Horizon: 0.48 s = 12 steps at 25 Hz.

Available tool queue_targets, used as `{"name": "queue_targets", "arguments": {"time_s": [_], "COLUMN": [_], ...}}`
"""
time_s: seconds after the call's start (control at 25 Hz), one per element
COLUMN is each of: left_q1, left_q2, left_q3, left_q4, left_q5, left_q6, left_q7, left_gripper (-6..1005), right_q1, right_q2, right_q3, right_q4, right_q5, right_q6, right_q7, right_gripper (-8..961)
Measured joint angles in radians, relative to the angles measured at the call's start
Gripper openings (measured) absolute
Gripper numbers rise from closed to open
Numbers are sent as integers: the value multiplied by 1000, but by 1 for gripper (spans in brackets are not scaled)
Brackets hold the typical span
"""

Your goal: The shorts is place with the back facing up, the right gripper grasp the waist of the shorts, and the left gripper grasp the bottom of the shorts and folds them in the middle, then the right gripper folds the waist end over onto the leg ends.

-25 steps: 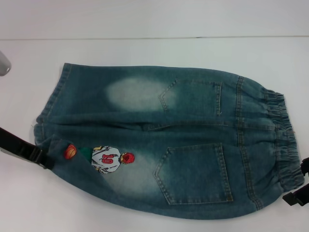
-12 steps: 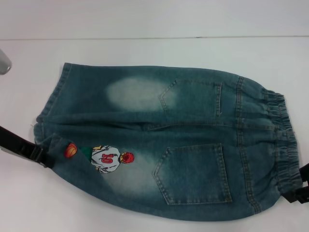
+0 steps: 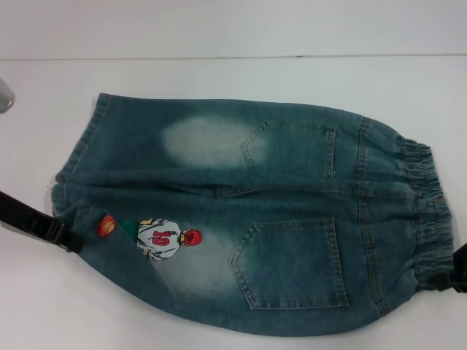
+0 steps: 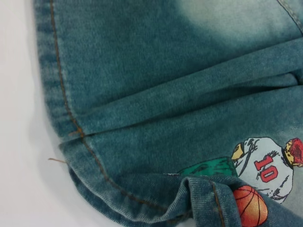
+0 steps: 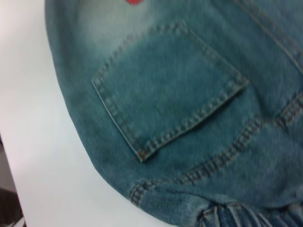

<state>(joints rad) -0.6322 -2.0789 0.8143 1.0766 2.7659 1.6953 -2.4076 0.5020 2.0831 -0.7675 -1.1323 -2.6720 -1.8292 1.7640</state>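
Observation:
The shorts (image 3: pixel 241 211) lie flat on the white table with the back up: two patch pockets, a cartoon player numbered 10 (image 3: pixel 160 238) and an orange basketball. The leg ends point left. The waist end (image 3: pixel 430 211), with its gathered elastic band, lies at the right. My left gripper (image 3: pixel 64 237) is at the near leg's hem corner. In the left wrist view that hem (image 4: pixel 199 189) is bunched up into a raised fold, as if pinched. My right gripper (image 3: pixel 457 273) shows only as a black tip at the frame's right edge, against the near corner of the waistband.
The white table (image 3: pixel 233 80) extends beyond the shorts to a back edge line. A grey rounded object (image 3: pixel 6 95) sits at the far left edge. In the right wrist view the table's edge and a dark floor (image 5: pixel 9 198) show beside the shorts.
The right gripper has been closing on the near waistband corner, now mostly out of frame. The waistband there has shifted slightly. The left gripper has stayed put.

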Motion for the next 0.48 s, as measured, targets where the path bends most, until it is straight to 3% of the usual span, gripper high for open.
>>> {"name": "queue_targets", "arguments": {"time_s": [0.08,0.24,0.48], "left_q1": [2,-4,5], "left_q2": [1,7,44], "left_q3": [-10,-119,-243], "left_q4": [-1,-1,-13], "left_q5": [-2,-16,-118], "left_q6": [0,8,0], "left_q7": [8,62,134], "left_gripper": [73,73,73], "right_q1": [-6,-18,-33], "right_q2": [-2,-2,-2], "right_q3": [15,67,147], "right_q4": [-7,-20,-38], "right_q5": [24,76,178], "right_q6": [-4,-9,4], "right_q7": [-20,-67,-135], "right_gripper": [109,61,58]}}
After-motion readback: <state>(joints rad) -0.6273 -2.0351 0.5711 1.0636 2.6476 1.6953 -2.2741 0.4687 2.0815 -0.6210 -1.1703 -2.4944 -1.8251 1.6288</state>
